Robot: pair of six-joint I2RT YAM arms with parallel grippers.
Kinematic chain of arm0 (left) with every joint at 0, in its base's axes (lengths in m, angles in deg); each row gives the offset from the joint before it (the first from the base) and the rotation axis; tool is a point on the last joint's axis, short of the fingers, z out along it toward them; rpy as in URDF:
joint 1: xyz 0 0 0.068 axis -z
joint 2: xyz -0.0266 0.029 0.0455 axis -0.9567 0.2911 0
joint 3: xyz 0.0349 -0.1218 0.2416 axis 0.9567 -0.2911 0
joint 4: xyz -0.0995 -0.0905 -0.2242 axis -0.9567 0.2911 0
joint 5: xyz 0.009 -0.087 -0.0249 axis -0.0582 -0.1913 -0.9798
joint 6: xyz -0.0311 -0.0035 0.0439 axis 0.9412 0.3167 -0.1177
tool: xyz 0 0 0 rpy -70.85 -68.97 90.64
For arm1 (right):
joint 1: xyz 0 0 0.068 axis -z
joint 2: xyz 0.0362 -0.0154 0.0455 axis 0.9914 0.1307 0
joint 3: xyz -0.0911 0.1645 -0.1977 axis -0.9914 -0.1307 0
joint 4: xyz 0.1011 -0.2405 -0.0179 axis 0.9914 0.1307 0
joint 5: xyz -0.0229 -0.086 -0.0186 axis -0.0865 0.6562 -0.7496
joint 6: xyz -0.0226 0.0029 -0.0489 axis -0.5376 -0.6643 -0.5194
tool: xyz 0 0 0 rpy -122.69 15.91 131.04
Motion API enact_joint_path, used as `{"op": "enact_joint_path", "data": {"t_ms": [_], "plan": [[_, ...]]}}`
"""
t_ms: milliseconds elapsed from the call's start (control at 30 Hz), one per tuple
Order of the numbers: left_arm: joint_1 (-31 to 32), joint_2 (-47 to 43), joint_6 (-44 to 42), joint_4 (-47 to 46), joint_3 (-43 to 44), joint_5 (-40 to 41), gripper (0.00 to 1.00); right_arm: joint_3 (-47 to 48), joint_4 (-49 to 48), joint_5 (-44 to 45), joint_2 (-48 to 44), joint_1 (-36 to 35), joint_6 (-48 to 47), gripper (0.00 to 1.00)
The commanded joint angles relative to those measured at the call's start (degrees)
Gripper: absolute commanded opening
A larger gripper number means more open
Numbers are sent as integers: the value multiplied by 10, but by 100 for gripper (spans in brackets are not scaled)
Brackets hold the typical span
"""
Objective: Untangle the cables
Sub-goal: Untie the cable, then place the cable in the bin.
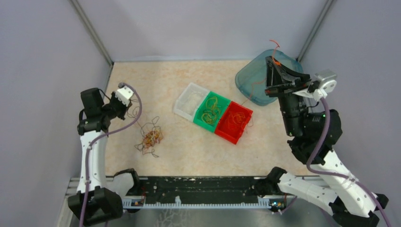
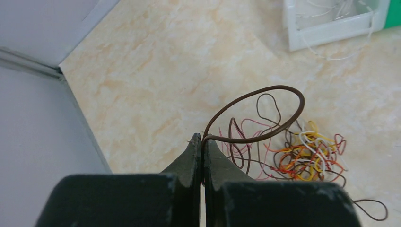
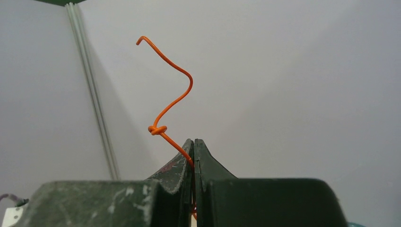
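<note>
A tangle of thin cables [image 1: 150,138], orange, yellow, red, brown and pink, lies on the table left of centre. It also shows in the left wrist view [image 2: 307,158]. My left gripper [image 2: 202,140] is shut on a brown cable [image 2: 265,137] whose loop arcs out to the right above the tangle. In the top view this gripper [image 1: 126,109] is up and left of the tangle. My right gripper [image 3: 194,143] is shut on an orange cable [image 3: 175,101] with a small knot in it. It is raised at the back right [image 1: 270,62], and the orange cable [image 1: 275,51] sticks up from it.
Three joined bins stand mid-table: white [image 1: 191,86], green [image 1: 203,124] holding yellowish cables, red [image 1: 229,137] holding orange and red ones. A translucent teal container [image 1: 250,80] sits back right under my right gripper. The white bin [image 2: 331,30] shows in the left wrist view. Walls enclose three sides.
</note>
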Motion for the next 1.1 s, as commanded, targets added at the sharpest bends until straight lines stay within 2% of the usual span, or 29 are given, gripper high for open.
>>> {"op": "enact_joint_path", "data": {"t_ms": [0,200,500,667,933,1067], "plan": [[-1,-5,32,57,29,-75,0,15,-19,2,16,3,-14,0],[-1,-16,36,69,36,-86,0,25,-37,-2,46,3,-18,0],[-2,-14,38,68,25,-92,0,94,-70,-28,75,3,-16,0],[-1,-15,39,68,26,-94,0,95,-108,-46,73,3,-18,0],[-1,-17,41,71,28,-97,0,120,-119,-47,95,3,-29,0],[-1,-16,45,71,28,-99,0,160,-131,-61,119,3,-40,0]]}}
